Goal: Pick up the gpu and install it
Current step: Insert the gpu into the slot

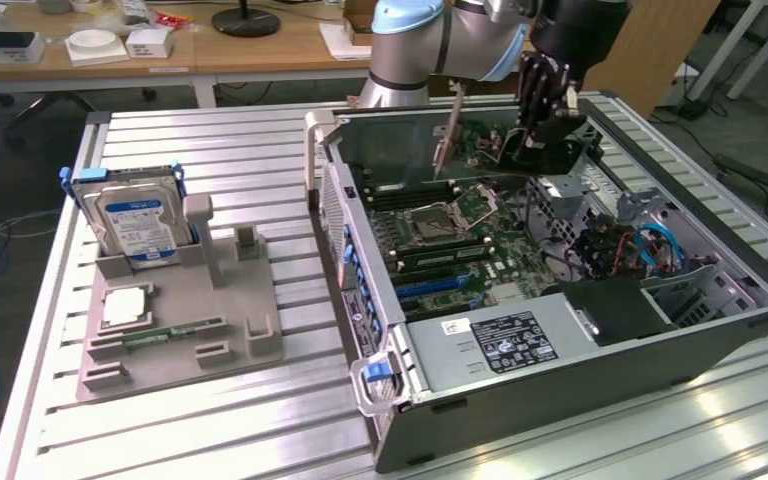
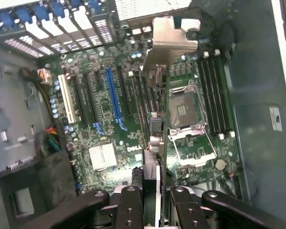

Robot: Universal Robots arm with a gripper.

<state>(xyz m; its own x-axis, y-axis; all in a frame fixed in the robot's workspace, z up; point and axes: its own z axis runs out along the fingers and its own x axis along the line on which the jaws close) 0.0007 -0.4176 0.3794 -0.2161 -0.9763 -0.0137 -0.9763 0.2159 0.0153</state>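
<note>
The gpu (image 1: 471,135) hangs edge-down over the open computer case (image 1: 598,370), its pale metal bracket (image 1: 454,125) toward the exterior view's left. My gripper (image 1: 528,140) is shut on the card's other end. In the wrist view, the gpu (image 2: 158,138) runs edge-on away from my gripper (image 2: 156,202), with the black fingers (image 2: 129,207) on either side of it and its bracket (image 2: 169,45) at the far end. Under it lies the green motherboard (image 2: 109,157), above the region between the empty CPU socket (image 2: 183,112) and the expansion slots. The long blue slot (image 2: 113,98) is off to one side.
The case walls surround the motherboard, and a drive cage with cables (image 1: 638,250) sits at the exterior view's right. On the slatted table (image 1: 224,430), a grey fixture (image 1: 217,340) holds an upright silver hard drive (image 1: 137,220), a chip (image 1: 124,305) and a green memory stick (image 1: 171,328).
</note>
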